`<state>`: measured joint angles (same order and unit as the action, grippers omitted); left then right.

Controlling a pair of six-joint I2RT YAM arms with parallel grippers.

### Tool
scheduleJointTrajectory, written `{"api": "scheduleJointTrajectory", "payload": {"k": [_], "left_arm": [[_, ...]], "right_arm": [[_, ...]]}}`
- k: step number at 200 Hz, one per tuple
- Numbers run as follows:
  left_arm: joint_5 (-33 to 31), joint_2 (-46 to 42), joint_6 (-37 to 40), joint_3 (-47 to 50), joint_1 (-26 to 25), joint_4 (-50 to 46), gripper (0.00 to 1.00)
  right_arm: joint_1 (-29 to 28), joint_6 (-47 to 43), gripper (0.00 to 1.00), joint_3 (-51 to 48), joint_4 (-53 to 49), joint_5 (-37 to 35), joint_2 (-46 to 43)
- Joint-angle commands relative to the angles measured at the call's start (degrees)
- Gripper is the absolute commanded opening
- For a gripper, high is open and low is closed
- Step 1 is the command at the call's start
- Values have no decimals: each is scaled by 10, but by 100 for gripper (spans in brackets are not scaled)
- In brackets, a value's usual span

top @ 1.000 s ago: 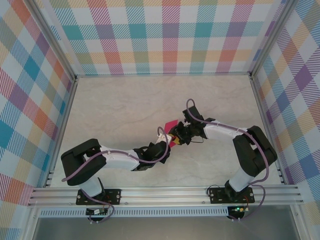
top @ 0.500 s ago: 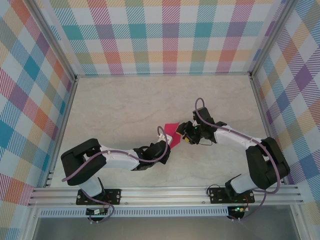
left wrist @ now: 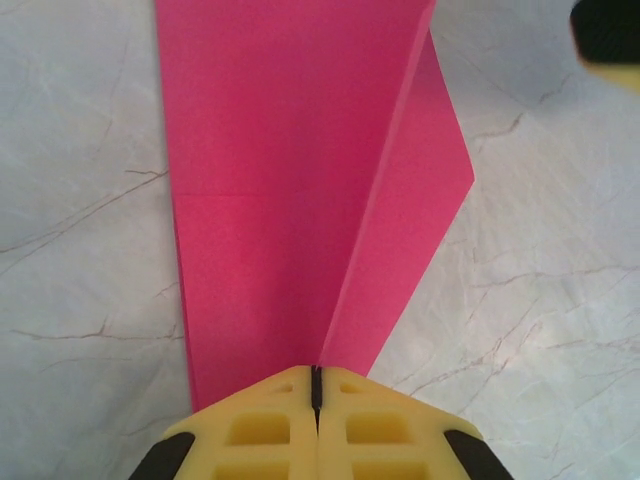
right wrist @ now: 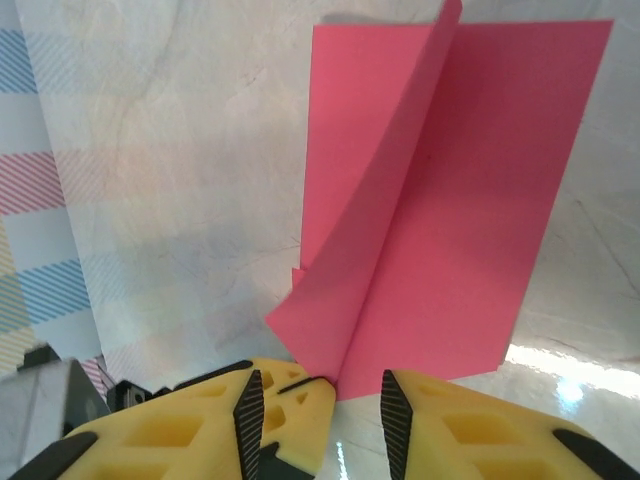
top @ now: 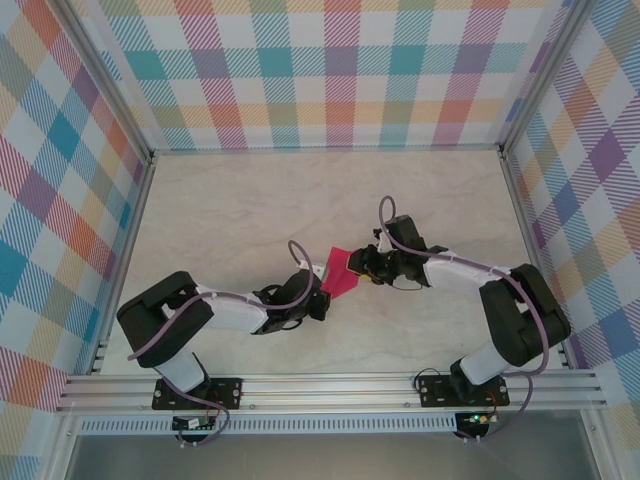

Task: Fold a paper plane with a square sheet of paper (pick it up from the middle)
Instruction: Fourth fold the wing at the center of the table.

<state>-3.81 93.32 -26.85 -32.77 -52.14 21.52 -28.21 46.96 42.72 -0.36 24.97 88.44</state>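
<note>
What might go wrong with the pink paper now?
The left gripper is shut on just one end of the paper, so a tug might tear it or let it slip out. The right gripper is open above the table, clear of the paper's edges. If it closes crookedly, it could crumple the raised flap and spoil the crease.
</note>
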Motion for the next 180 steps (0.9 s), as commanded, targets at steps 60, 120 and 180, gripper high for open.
{"api": "scheduleJointTrajectory", "payload": {"k": [60,120,180], "left_arm": [[140,-11,-118,10,63,55,2],[193,-6,-170,4,95,64,2],[205,4,-211,13,116,82,1]], "right_arm": [[2,-33,33,18,41,61,58],[1,-49,31,33,84,88,100],[1,-66,31,46,103,99,132]]}}
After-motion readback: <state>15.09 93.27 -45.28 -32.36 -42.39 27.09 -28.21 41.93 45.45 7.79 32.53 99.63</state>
